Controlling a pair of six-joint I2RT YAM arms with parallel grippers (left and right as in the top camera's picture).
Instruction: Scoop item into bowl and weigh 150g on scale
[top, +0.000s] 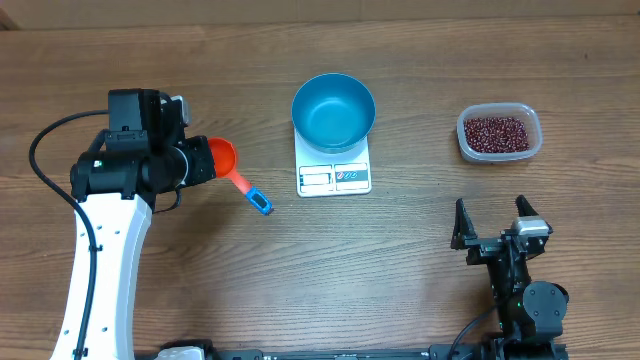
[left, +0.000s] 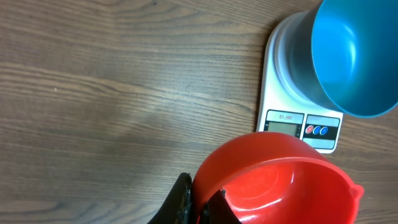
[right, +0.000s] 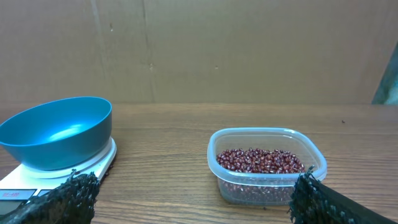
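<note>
My left gripper (left: 199, 204) is pinched tight on the rim of the red scoop (left: 280, 180). The scoop is empty. The blue bowl (top: 333, 110) sits on the white scale (top: 334, 178), empty too. All the beans (top: 497, 131) lie in the clear tub (right: 267, 132). My right gripper (top: 491, 210) is wide apart, holding nothing.
</note>
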